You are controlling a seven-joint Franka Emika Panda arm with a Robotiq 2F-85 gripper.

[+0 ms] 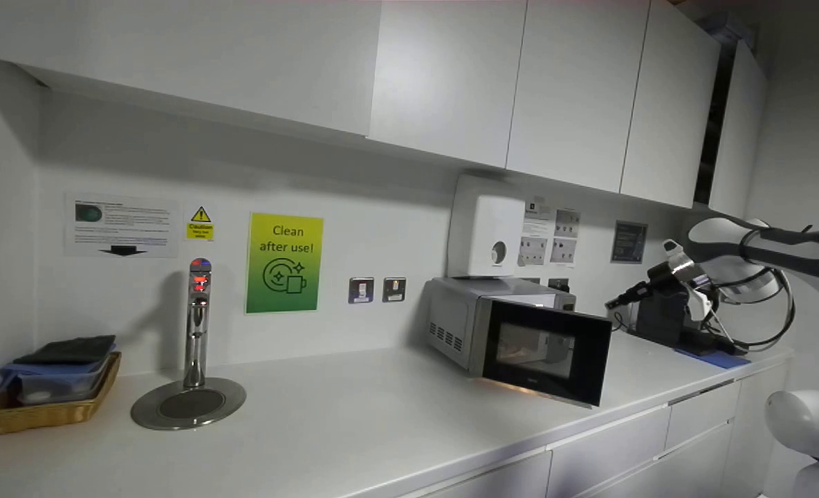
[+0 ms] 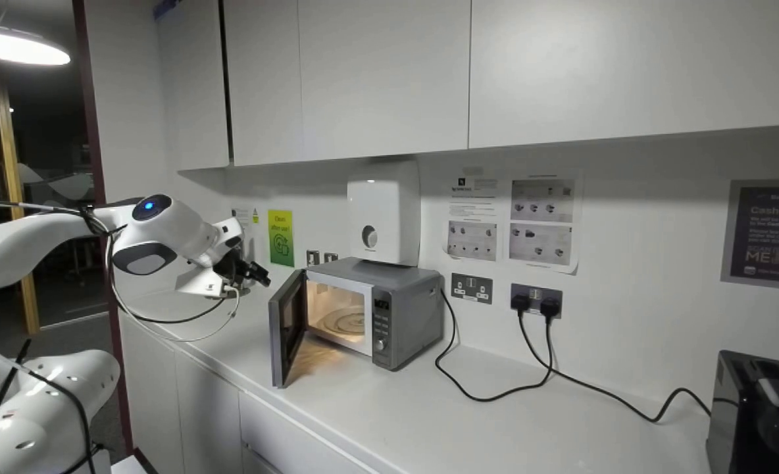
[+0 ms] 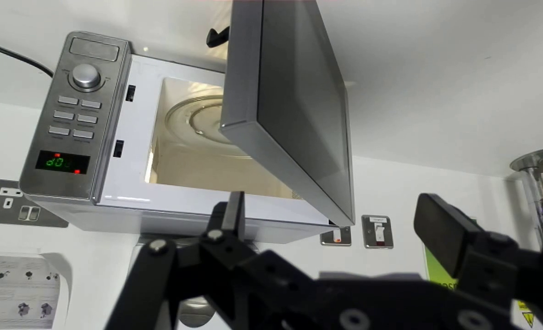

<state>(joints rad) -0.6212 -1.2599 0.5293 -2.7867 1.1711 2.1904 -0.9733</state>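
Note:
My gripper (image 3: 331, 206) is open, with nothing between its fingers. It also shows in both exterior views (image 1: 613, 304) (image 2: 261, 276), held above the counter in front of the microwave. The nearest thing is the grey microwave (image 2: 416, 319), whose door (image 2: 287, 329) stands open. In the wrist view, which is upside down, the door (image 3: 303, 110) appears above the gap between the fingers, and I see no contact. The lit cavity holds a glass turntable (image 3: 180, 119). The control panel (image 3: 76, 123) has a knob, several buttons and a lit green display.
A towel dispenser (image 2: 383, 210) is on the wall behind the microwave. A chrome tap (image 1: 197, 332) and a wicker basket (image 1: 50, 413) are on the counter (image 1: 354, 429). Black cables (image 2: 495, 397) lead towards a dark machine (image 2: 725, 411). Wall cupboards (image 1: 444, 76) hang above.

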